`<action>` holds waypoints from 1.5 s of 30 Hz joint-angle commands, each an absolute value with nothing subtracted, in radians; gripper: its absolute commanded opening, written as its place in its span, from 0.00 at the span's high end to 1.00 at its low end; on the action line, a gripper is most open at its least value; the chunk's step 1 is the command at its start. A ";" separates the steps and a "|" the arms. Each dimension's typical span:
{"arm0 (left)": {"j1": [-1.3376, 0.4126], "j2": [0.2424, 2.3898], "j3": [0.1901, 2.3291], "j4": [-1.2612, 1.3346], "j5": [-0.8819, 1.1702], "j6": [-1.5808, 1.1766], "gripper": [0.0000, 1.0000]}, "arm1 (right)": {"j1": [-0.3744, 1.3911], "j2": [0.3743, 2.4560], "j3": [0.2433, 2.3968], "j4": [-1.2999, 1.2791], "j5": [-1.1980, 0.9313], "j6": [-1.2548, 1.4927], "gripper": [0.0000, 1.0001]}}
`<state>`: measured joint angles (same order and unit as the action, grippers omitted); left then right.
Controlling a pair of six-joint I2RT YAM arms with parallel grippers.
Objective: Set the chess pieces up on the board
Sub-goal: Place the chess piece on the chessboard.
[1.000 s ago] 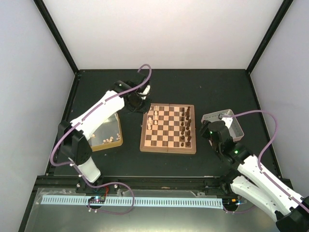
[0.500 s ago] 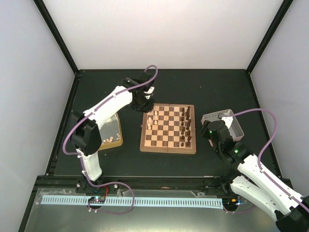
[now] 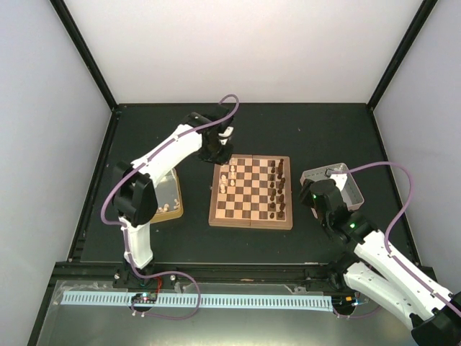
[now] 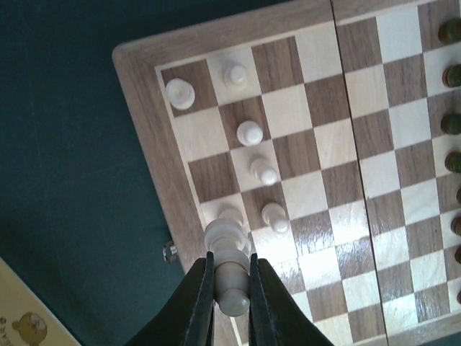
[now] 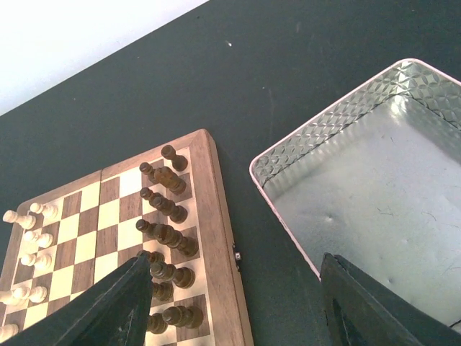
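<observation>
No text, numbers or brand names I can actually read anywhere. Closest thing is a little cartoon bear face (image 4: 30, 326) printed on the pale yellow tin (image 4: 13, 292) in the left wrist view's corner

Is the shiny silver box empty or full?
Empty as far as shown: the silver tray has a bare metal floor; its near corner is out of view.

board (image 4: 317, 144) centre open, pale pieces (image 4: 250, 133) crowd edge

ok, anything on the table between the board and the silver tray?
No, just bare dark tabletop between the board and the silver tray; the right wrist view shows it best.
</observation>
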<state>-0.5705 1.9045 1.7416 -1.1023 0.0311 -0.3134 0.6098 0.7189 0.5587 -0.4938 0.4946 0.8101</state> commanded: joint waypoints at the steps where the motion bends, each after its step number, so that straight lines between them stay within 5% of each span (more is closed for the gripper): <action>1: -0.562 1.974 1.826 -1.143 0.052 -0.295 0.93 | 0.604 0.711 0.547 -0.460 0.514 0.816 0.36; 45: -0.541 2.236 1.948 -1.208 0.126 -0.284 0.82 | 0.604 0.652 0.523 -0.491 0.554 0.790 0.35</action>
